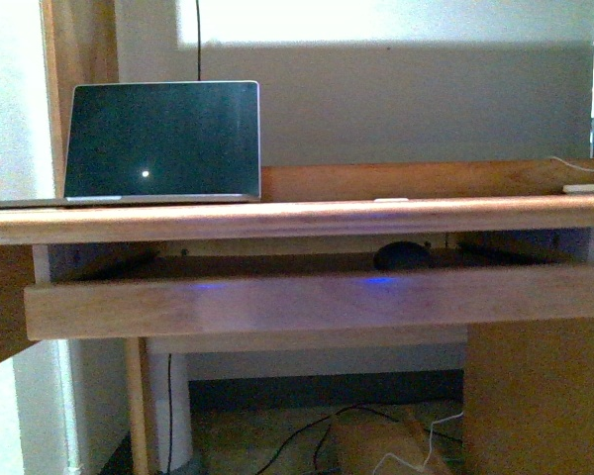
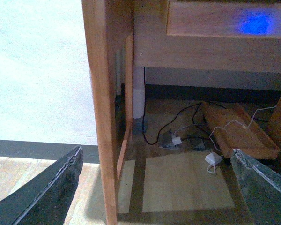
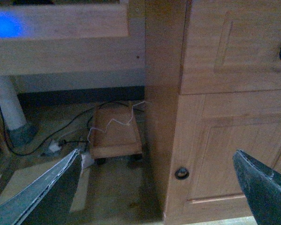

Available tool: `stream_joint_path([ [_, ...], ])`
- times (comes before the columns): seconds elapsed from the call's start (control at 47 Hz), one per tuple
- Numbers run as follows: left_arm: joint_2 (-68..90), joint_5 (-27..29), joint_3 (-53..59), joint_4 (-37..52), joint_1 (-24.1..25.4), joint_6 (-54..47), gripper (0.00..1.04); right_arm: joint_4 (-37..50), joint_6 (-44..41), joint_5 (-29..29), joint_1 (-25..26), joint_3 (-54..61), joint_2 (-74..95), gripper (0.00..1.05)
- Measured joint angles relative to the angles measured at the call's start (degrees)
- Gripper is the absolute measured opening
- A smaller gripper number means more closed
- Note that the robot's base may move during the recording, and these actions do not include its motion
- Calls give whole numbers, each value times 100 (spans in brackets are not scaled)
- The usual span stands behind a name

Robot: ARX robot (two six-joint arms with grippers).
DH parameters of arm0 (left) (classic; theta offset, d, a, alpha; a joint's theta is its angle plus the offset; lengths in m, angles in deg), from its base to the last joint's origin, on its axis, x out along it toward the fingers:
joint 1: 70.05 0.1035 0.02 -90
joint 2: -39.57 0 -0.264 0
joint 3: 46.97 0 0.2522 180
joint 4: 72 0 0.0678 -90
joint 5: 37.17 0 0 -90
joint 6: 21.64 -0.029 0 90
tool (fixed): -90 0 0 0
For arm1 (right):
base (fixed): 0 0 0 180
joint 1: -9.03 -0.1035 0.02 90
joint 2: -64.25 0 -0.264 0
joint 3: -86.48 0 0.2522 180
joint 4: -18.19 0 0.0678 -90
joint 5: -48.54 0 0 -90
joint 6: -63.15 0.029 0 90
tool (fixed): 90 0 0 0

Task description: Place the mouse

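Observation:
The mouse (image 1: 404, 256), a small dark oval, sits on the pull-out keyboard tray (image 1: 307, 302) under the desktop, right of centre in the front view. A blue glow shines on the tray's front board just below it. Neither arm appears in the front view. My left gripper (image 2: 157, 180) is open and empty, low beside the desk's left leg (image 2: 103, 108), facing the floor under the desk. Down by the cabinet door (image 3: 225, 154) on the desk's right side, my right gripper (image 3: 157, 183) is also open and holds nothing.
An open laptop (image 1: 161, 142) stands on the wooden desktop (image 1: 307, 218) at the left. A white cable and a flat white object (image 1: 586, 187) lie at the far right. Under the desk are cables, a white charger (image 2: 212, 159) and a wooden roller board (image 3: 116, 133).

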State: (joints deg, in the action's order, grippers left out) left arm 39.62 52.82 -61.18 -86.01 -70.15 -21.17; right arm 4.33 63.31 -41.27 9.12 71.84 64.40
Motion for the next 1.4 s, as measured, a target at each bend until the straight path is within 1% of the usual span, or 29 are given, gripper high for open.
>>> stream_joint_path([
  [0.532, 0, -4, 0, 0, 0, 2, 97, 0, 0, 2, 0, 0, 0, 97],
  [0.553, 44, -120, -17, -72, 31, 107, 97, 0, 0, 0, 0, 0, 0, 97],
  [0.596, 247, -555, -181, -490, 122, 476, 97, 0, 0, -2, 0, 0, 0, 97],
  [0.638, 586, -798, -284, -651, 153, 852, 97, 0, 0, 9, 0, 0, 0, 97],
  [0.702, 1108, -999, -315, -531, 177, 1128, 97, 0, 0, 2, 0, 0, 0, 97],
  [0.809, 2087, -1274, -442, -46, 273, 1086, 97, 0, 0, 0, 0, 0, 0, 97],
  [0.872, 2946, -1519, -577, 474, 402, 730, 97, 0, 0, 4, 0, 0, 0, 97],
  [0.936, 3792, -1644, -732, 1051, 551, 234, 97, 0, 0, 2, 0, 0, 0, 97],
  [0.979, 4682, -1657, -968, 1668, 664, -247, 97, 0, 0, 0, 0, 0, 0, 97],
  [1.043, 5543, -1600, -1266, 2243, 682, -896, 97, 0, 0, 0, 0, 0, 0, 97],
  [1.106, 6481, -1425, -1615, 2909, 614, -1690, 97, 0, 0, 2, 0, 0, 0, 97],
  [1.17, 7495, -1198, -2048, 3716, 452, -3010, 97, 0, 0, 2, 0, 0, 0, 97],
  [1.234, 8111, -1176, -2382, 4205, 304, -3947, 97, 0, 0, 2, 0, 0, 0, 97],
  [1.319, 8684, -1207, -2730, 4684, 157, -4907, 97, 0, 0, 2, 0, 0, 0, 97],
  [1.404, 9276, -1427, -3075, 5134, 37, -5967, 97, 0, 0, 2, 0, 0, 0, 97],
])
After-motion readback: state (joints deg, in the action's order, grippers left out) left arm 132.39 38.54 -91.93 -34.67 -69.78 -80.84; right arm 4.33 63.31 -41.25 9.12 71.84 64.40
